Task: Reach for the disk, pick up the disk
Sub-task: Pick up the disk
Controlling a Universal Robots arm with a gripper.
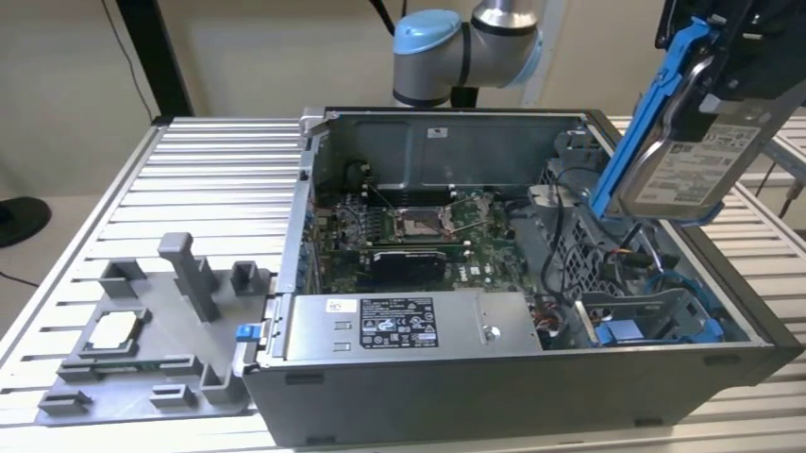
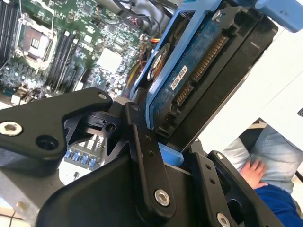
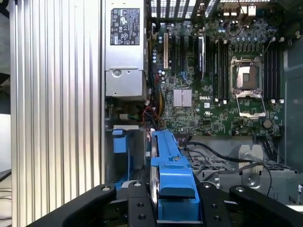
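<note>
Jaws are clamped on the disk (image 1: 680,142); the gripper (image 1: 724,71) holds it tilted, high over the open case (image 1: 504,377), clear of its bay; pick-up looks done; any next move calls for a steady grip.

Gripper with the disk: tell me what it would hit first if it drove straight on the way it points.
The gripper, shut on the disk, points down into the open computer case. Going straight on, the disk's lower edge would probably meet the blue drive bay first, though depth is unclear.
</note>
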